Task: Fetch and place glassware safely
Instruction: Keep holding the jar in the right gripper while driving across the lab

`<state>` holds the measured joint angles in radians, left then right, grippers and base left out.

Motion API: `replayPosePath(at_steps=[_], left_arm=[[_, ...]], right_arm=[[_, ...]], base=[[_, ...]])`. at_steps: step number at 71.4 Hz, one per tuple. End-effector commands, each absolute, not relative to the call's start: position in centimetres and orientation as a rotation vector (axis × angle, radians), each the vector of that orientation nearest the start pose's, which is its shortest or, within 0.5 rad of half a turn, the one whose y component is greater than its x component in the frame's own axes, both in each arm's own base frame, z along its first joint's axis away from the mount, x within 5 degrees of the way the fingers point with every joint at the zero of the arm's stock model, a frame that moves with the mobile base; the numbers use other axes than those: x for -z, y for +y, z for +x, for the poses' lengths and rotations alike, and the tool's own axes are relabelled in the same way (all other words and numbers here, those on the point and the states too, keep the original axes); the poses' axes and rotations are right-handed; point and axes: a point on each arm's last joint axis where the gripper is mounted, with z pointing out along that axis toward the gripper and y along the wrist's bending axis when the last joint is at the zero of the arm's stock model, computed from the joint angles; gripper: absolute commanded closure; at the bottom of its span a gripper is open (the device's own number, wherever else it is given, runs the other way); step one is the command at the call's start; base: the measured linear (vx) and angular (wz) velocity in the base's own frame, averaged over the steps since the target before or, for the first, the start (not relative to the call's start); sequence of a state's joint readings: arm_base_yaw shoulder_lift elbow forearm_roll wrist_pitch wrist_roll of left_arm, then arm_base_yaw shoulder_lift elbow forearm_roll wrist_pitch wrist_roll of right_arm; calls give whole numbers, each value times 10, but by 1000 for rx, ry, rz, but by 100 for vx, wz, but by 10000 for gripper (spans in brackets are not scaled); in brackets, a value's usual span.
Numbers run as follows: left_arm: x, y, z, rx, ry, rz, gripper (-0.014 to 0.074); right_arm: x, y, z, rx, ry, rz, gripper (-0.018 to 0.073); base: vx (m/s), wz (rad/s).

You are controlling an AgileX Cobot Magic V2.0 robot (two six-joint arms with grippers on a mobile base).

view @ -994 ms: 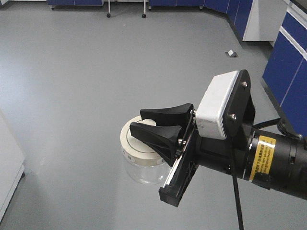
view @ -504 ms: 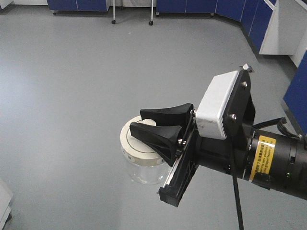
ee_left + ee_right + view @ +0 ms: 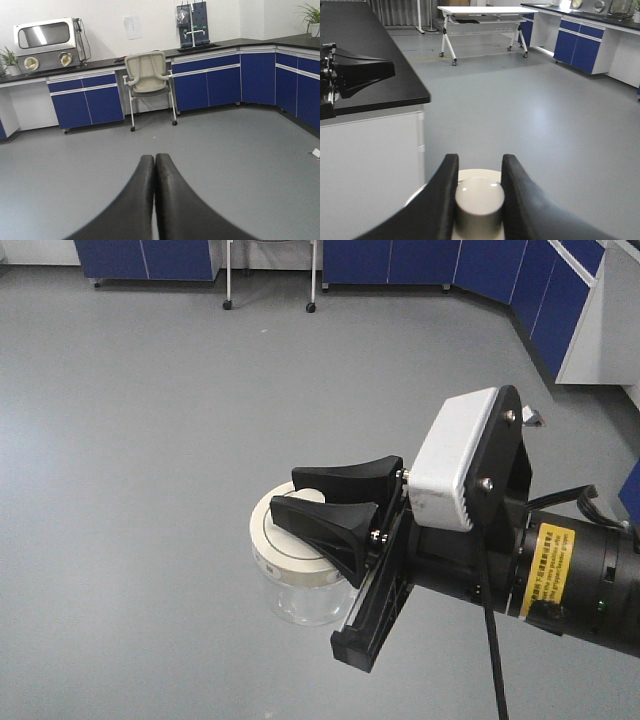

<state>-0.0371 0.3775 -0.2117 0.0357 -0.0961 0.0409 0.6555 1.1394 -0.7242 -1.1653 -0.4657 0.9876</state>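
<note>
I had the right gripper [image 3: 298, 492] clamped on the lid knob [image 3: 479, 197]; the jar [image 3: 296, 592] hung upright straight below its fingers, over the floor [image 3: 150, 390]. My left gripper [image 3: 154, 167] was pinched together, empty.

cream-white lid [image 3: 272, 548], black right hand [image 3: 285, 492], blue cabinets [image 3: 210, 82]

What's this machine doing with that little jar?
The robot's right gripper is clamped on the knob of a small glass jar, on its cream lid, holding the jar in the air above the grey floor. Its left gripper is shut and empty, pointing toward a chair and blue cabinets.
</note>
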Motion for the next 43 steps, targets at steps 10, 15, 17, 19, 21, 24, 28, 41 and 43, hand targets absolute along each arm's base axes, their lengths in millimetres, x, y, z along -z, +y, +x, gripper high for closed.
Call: replayPosePath(at_steps=[10,15,17,19,21,24,28,41,43], left_arm=[[-283,-4,94,-17,1455,79,603],[-283,-4,94,-17,1455,79,603],[-283,-4,94,-17,1455,79,603],[-283,-4,94,-17,1455,79,603],[-283,-4,94,-17,1455,79,603],[-283,-4,94,-17,1455,79,603],[-283,-4,94,-17,1455,79,603],[-283,-4,94,-17,1455,79,603],[-283,-4,94,-17,1455,79,603]], right_arm=[[-345,178,165,-799,1372,-933,559],[-345,178,165,-799,1372,-933,559],[-345,178,165,-799,1372,-933,559],[-345,178,165,-799,1372,-933,559],[-345,178,165,-799,1372,-933,559],[-345,178,165,-799,1372,-933,559],[-345,178,165,-799,1372,-933,559],[-345,178,165,-799,1372,-933,559],[-345,178,165,-799,1372,-933,559]], base=[[54,-9],[53,-9],[53,-8],[53,-7],[54,-7],[54,-7],[55,-6],[56,-3],[57,-3]])
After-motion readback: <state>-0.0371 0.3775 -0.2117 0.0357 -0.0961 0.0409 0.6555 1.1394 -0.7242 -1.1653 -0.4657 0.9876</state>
